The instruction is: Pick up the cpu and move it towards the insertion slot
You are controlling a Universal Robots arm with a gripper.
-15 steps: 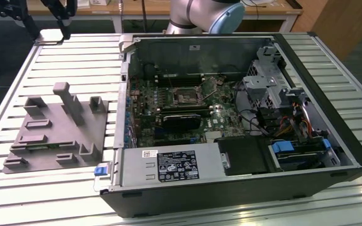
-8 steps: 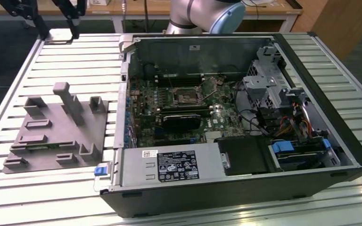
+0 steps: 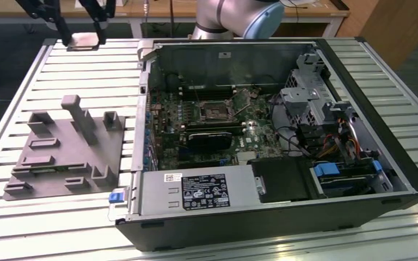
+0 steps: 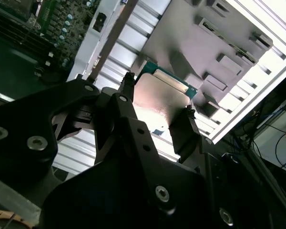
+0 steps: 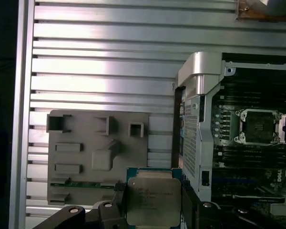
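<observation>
The cpu, a flat silvery square with a pale rim, hangs high above the slatted table at the exterior view's upper left. My gripper is shut on it, one black finger on each side. In both wrist views the cpu sits between the fingers, above the grey plastic fixture. The insertion slot, a square socket with a dark centre and metal frame, lies on the green board inside the open computer case, well off to the exterior view's right of the cpu. It appears in the first wrist view as the slot.
The grey fixture with upright posts stands on the slatted table left of the case. The case's metal side wall rises between fixture and board. Inside are a black block, a drive cage and a power supply.
</observation>
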